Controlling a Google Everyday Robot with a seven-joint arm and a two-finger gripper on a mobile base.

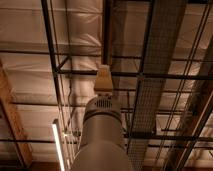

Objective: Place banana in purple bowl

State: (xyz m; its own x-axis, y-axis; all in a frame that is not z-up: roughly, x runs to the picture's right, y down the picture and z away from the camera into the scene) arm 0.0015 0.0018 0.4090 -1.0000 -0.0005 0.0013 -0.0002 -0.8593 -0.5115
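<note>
The camera looks up at a ceiling. My arm (100,137) rises from the bottom middle as a thick grey cylinder. Its tip ends in a small tan piece, the gripper (103,79), held high in the middle of the view against the ceiling beams. Nothing shows in it or near it. The banana and the purple bowl are out of view. No table or work surface shows.
Dark metal ceiling trusses (55,60) and a cable tray (155,65) run overhead. A lit tube lamp (58,147) hangs at the lower left. A wooden beam (12,120) slants along the left edge.
</note>
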